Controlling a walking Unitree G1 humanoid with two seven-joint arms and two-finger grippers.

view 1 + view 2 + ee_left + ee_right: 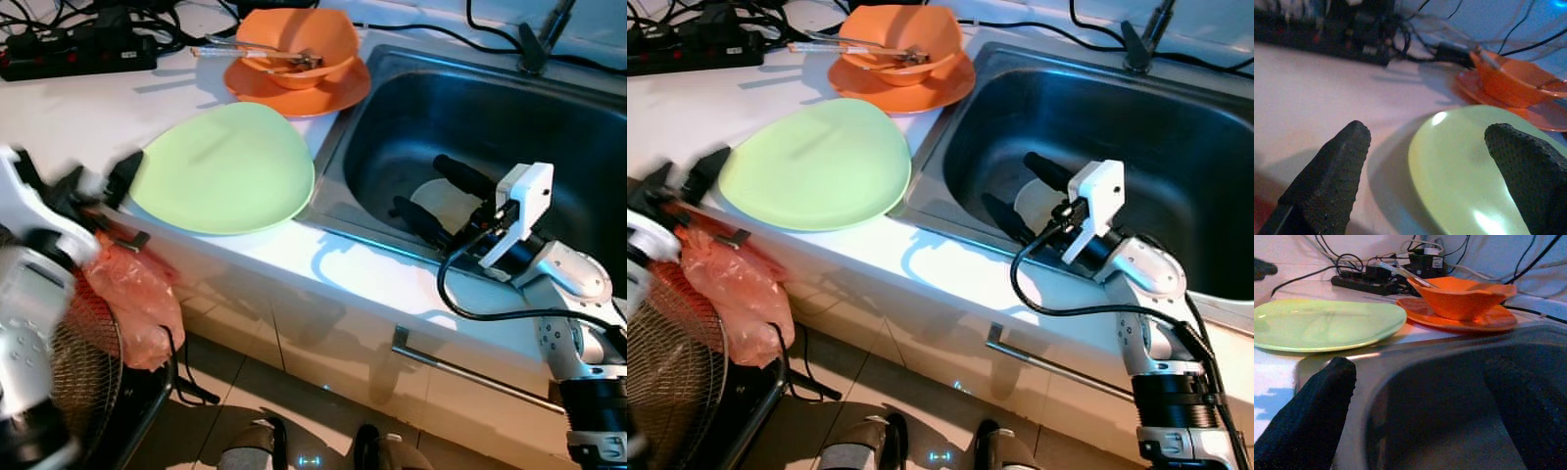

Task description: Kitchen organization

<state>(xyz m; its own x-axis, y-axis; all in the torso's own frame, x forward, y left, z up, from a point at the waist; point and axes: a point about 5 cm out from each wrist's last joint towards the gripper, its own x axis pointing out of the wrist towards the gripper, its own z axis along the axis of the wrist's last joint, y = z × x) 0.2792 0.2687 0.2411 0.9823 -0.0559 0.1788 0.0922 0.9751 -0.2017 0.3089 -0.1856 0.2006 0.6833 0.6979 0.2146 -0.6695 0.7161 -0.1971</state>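
Head views: silver left arm nearest, left gripper [98, 191] blurred at 9 o'clock beside the glossy pale-green oval plate [225, 166] on the white counter [69, 108]; orange bowl [299, 44] on orange plate [323, 93] at 12, nothing moved yet | Left wrist: fingers spread, straddling green plate's rim | Right wrist: right gripper [441, 201] spread over steel sink [549, 108] at 3, empty

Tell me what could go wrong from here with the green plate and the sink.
1. The green plate lies close to the counter's front edge; the open left pincer at its rim could nudge it off or toward the sink.
2. The open right pincer reaches over the sink, so its fingers could catch on the steel wall.
3. Utensils lie loose in the orange bowl, stacked on an orange plate; a bump could tip them out.
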